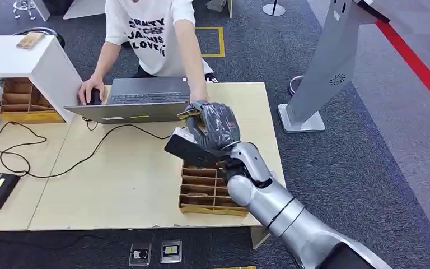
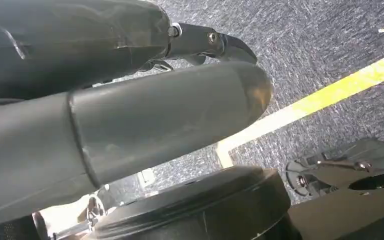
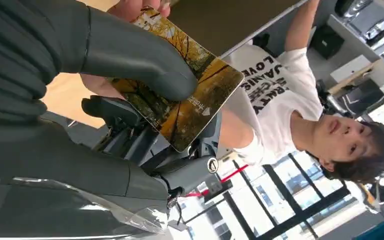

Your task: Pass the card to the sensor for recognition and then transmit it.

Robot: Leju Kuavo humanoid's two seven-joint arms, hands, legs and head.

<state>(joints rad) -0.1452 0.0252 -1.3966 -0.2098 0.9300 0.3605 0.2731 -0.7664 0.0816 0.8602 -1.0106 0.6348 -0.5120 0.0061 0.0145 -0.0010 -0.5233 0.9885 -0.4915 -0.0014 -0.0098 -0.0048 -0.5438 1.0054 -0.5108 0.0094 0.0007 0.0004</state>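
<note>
Card (image 3: pixel 190 95) — autumn-tree print, pinched under thumb of right hand (image 1: pixel 213 126), raised over table (image 1: pixel 117 179) at laptop's (image 1: pixel 140 98) 3 o'clock corner. Person's fingers (image 3: pixel 130 7) touch card's far edge. Cardboard divider tray (image 1: pixel 201 190) at hand's 6 o'clock. Left hand (image 2: pixel 130 115) hangs over carpet — open and empty.

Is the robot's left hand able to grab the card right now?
Probably not. The left hand hangs low over the carpet with its fingers open, while the card is up over the table, pinched in the right hand, with a person's fingers on it too.
</note>
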